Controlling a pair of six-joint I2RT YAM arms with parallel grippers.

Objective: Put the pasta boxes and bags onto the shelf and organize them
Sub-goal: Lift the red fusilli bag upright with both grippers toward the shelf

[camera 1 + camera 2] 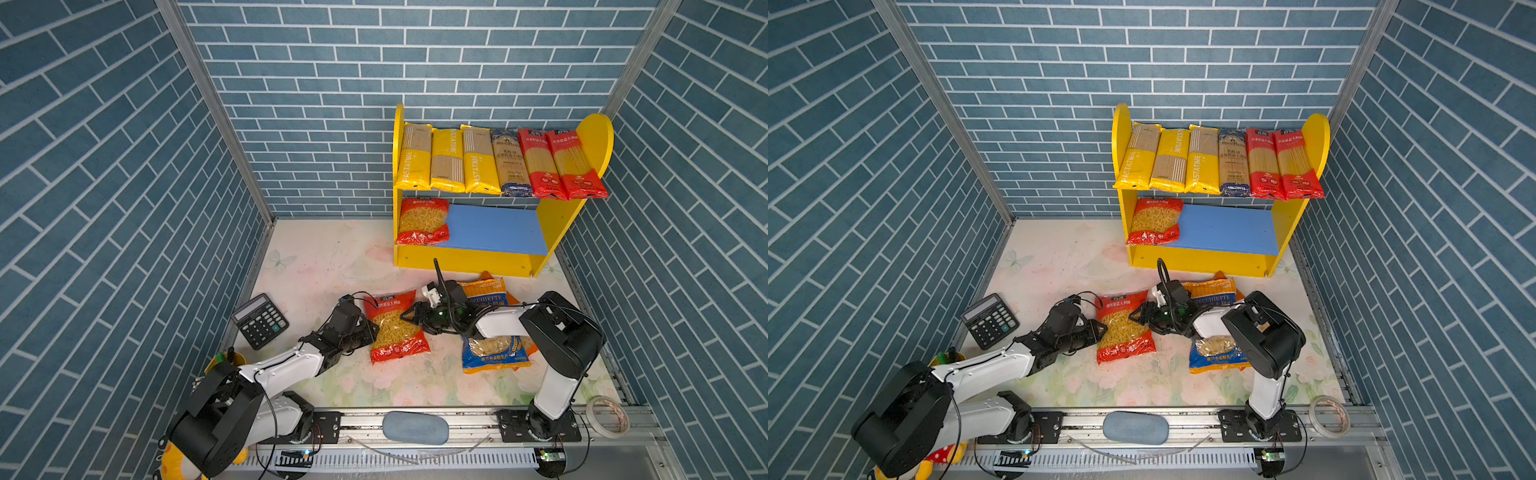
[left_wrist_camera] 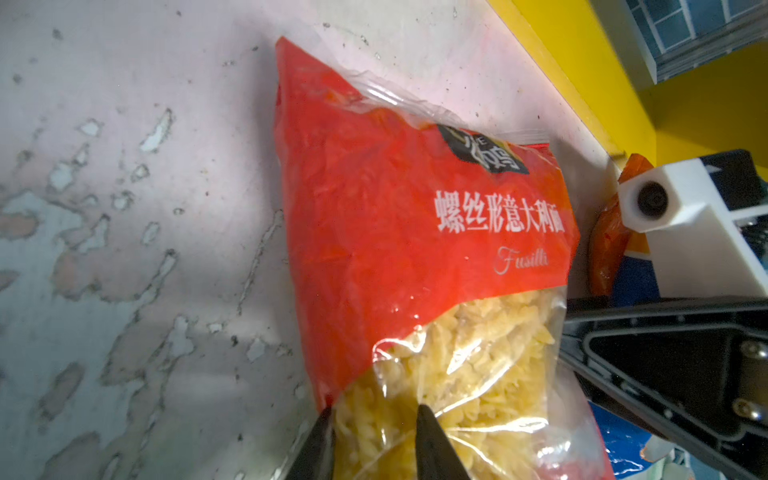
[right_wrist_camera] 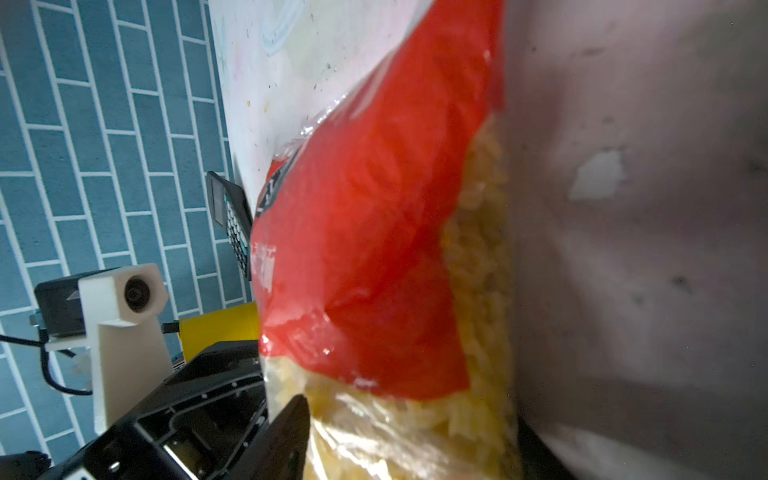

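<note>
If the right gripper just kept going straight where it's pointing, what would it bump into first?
The red fusilli bag. The right gripper points at the bag's side with its jaws open. The right wrist view seems to show the bag between them, so it would likely touch almost at once.

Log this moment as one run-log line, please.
left tool: closed on fusilli bag edge | right tool: open at same bag | shelf: seven packs | table: orecchiette bag

Red fusilli bag [image 1: 397,328], yellow-sided shelf [image 1: 457,264], blue brick-patterned walls [image 1: 311,83], floral tabletop [image 1: 324,257].
</note>
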